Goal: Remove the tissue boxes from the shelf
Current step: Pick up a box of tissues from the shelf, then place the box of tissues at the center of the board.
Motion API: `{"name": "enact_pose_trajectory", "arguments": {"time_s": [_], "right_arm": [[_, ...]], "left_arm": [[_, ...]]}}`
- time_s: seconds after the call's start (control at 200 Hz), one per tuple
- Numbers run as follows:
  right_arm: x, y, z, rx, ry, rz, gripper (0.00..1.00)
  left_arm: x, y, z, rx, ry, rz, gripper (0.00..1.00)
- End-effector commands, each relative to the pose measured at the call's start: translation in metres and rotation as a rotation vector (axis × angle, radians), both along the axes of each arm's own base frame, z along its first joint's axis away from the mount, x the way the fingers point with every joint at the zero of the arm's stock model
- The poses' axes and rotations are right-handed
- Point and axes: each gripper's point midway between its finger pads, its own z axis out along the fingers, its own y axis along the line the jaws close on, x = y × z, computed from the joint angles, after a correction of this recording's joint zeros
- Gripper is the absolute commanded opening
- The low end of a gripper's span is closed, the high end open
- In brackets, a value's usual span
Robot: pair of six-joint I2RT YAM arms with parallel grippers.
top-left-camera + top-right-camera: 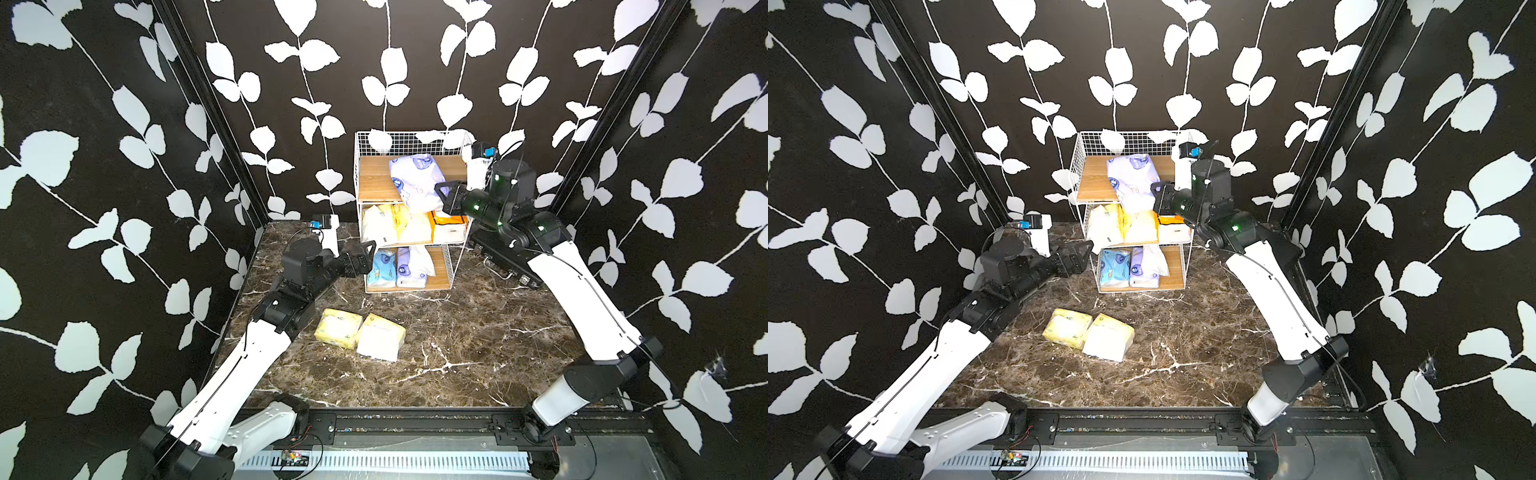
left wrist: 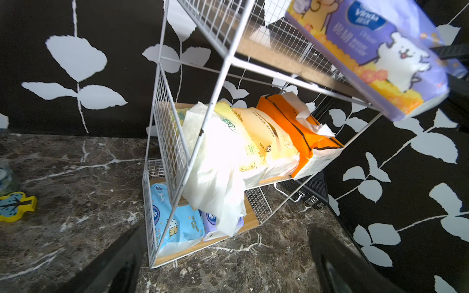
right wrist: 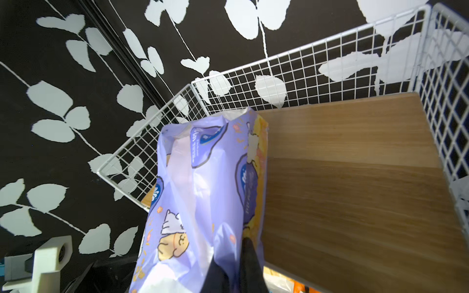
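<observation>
While pinched at its near end: lavender soft-wrapped tissue pack [image 1: 415, 183], tilted, overhanging the top board of the white wire-grid three-tier shelf [image 1: 365, 141].
Right fingers [image 3: 251, 266]: pressed together on that pack's wrapper.
Left fingers [image 2: 337, 269]: spread wide, touching nothing.
Middle tier: pale yellow soft packs [image 1: 395, 224], orange-and-white rigid box [image 1: 451, 226].
Bottom tier: light blue soft pack [image 1: 382, 268], second lavender pack [image 1: 407, 270].
Dark marble table [image 1: 478, 332]: two pale yellow packs [image 1: 338, 328] side by side, before the shelf.

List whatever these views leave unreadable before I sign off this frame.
- Tips of the right pincer: right wrist view, buried in the lavender pack wrap, cut off at the edge.
- Black case: both top views, mostly behind the right arm.
- Bottom-tier purple pack: left wrist view, covered by a drooping pale pack.
</observation>
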Motion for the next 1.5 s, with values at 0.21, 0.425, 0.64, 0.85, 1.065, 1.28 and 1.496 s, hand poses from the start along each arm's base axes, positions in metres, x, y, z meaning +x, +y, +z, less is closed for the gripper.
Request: {"name": "enact_pose_trajectory", "arguments": {"time_s": [0.21,0.425,0.64,0.85,1.065,1.28,1.496], "right_arm": [[-0.078,-0.009,0.004,-0.060,-0.082,0.208,0.00],[-0.120,-0.008,-0.093,-0.142,0.026,0.363,0.00],[-0.143,-0.011,-0.205,-0.252,0.223,0.432,0.00],[-0.159,-0.019,-0.279,-0.312,0.321,0.436,0.00],[-0.163,-0.033,-0.329,-0.405,0.390,0.350,0.00],[-0.167,-0.045,-0.369,-0.386,0.465,0.271,0.00],[-0.175,-0.054,-0.386,-0.393,0.495,0.246,0.00]], "left_arm": [[-0.033,0.042,-0.014,0.100,0.008,0.122,0.99],[-0.057,0.065,-0.041,0.091,0.078,0.186,0.99],[-0.086,0.086,-0.067,0.102,0.125,0.226,0.99],[-0.097,0.088,-0.083,0.085,0.169,0.216,0.99],[-0.101,0.088,-0.104,0.038,0.226,0.230,0.99],[-0.109,0.095,-0.113,0.026,0.206,0.247,0.99],[-0.105,0.088,-0.117,0.035,0.234,0.220,0.99]]}}
